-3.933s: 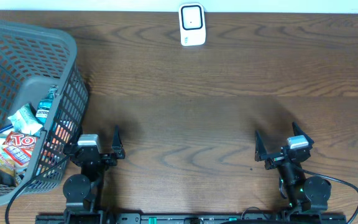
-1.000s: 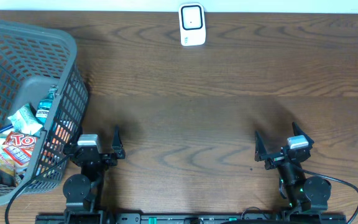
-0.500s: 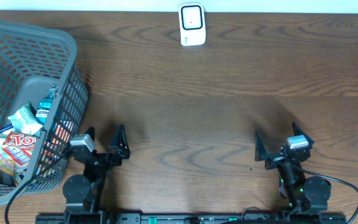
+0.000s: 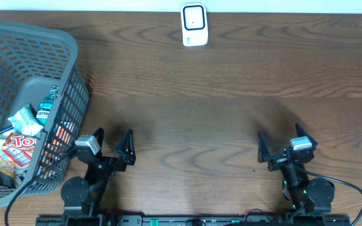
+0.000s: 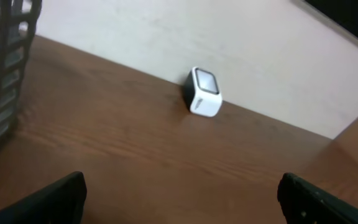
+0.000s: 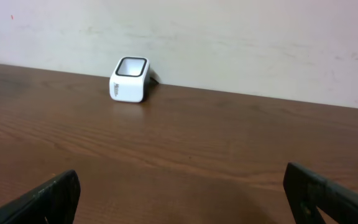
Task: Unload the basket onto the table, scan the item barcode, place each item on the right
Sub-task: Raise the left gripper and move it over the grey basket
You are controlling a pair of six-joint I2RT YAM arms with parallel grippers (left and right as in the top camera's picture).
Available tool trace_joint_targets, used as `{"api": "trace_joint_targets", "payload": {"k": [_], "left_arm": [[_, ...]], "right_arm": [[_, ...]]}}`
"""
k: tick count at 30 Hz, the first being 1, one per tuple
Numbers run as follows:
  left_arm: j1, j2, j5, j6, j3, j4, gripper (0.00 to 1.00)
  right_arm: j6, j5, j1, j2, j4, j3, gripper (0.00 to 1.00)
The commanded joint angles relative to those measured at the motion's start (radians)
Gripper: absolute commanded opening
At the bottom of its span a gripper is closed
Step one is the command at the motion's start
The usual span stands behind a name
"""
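Pretty much step one here: left gripper (image 4: 113, 142) and right gripper (image 4: 280, 140) are both spread wide and empty, the snack packs (image 4: 20, 148) are sat in the basket (image 4: 36, 26), so one needs to be fished out for the scanner (image 4: 194, 25).

Grey lattice basket (image 4: 74, 113), white scanner (image 4: 194, 25), dark brown wood-grain table (image 4: 231, 113).

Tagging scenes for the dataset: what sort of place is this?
Probably a mock shop checkout set up on a test bench. A white barcode scanner stands at the far edge of the wooden table, and a grey shopping basket at the left holds packaged snacks.
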Motion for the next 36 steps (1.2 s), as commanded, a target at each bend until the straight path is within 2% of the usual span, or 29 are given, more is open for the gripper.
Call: {"api": "trace_joint_targets", "payload": {"k": [1,9,21,36], "left_arm": [[0.004,0.004,0.02,-0.01,0.092,-0.029,0.98],[0.004,0.109,0.024,-0.055,0.251,-0.118,0.98],[0.004,0.39,0.275,-0.064,0.449,-0.123,0.98],[0.004,0.421,0.369,-0.077,0.464,-0.167,0.98]], "right_arm": [[-0.002,0.003,0.005,-0.005,-0.003,-0.003,0.99],[-0.002,0.003,0.005,-0.005,-0.003,-0.003,0.99],[-0.002,0.003,0.005,-0.005,-0.003,-0.003,0.99],[-0.002,0.003,0.005,-0.005,-0.003,-0.003,0.99]]}}
